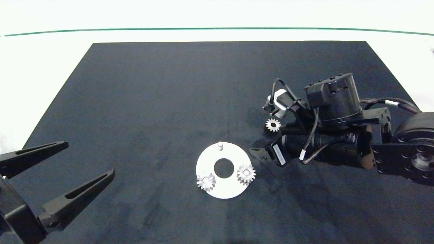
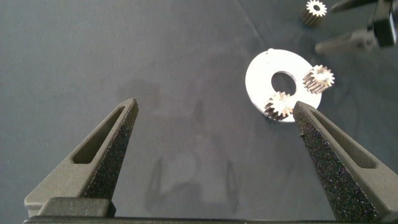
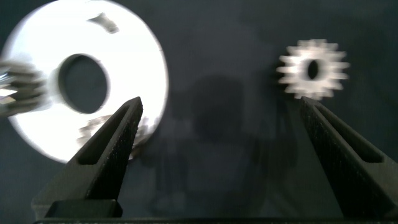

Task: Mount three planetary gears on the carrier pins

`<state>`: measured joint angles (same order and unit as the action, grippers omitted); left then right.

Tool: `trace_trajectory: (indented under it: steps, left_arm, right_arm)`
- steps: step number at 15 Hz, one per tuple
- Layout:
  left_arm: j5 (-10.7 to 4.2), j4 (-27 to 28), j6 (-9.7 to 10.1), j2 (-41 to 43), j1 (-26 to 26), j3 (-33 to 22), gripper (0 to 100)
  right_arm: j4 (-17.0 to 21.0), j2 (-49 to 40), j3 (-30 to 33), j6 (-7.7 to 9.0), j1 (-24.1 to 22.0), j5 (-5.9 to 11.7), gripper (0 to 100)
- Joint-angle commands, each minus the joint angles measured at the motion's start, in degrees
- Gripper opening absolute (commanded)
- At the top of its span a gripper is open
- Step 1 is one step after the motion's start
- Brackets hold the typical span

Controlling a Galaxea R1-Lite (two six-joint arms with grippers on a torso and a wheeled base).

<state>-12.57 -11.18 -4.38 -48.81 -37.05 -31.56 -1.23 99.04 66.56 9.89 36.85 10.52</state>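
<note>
A black mat [image 1: 190,95] covered most of the white table [image 1: 47,51], and everything sat on it. The right arm [image 1: 342,132] reached in low from the right edge, its right gripper [image 3: 217,155] spread wide and holding nothing, fingers down near the mat between the disc and the loose gear. The left gripper [image 1: 57,176] waited at the near left corner, also wide open and empty, well apart from the parts.

Near the middle lay the white ring-shaped disc [image 1: 226,191] with its large central hole. Two planetary gears were on it: one gear [image 1: 205,182] at the near-left rim, another gear [image 1: 246,174] at the right of the hole. The third gear [image 1: 273,125] lay flat on the mat, off the disc, just beside the right wrist. Smallest of all, one bare pin [image 1: 220,145] stood upright at the disc's far edge.
</note>
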Motion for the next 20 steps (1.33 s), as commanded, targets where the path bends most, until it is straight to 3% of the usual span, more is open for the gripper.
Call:
trace_trajectory:
  steps: [1, 8, 20]
  left_arm:
    - [-0.09, 0.02, -0.02, 0.73, 0.31, 0.45, 100]
    - [-0.18, -0.07, -0.02, 0.82, 0.4, 0.27, 100]
    - [0.0, 0.02, -0.02, 1.0, 1.89, 0.45, 100]
  right_arm:
    - [-0.26, -0.16, 0.24, 0.31, -3.1, 0.03, 100]
    - [-4.48, 2.74, 1.99, 0.75, -8.11, -0.5, 100]
    - [-5.1, 6.61, 4.02, 0.66, -8.2, -0.59, 97]
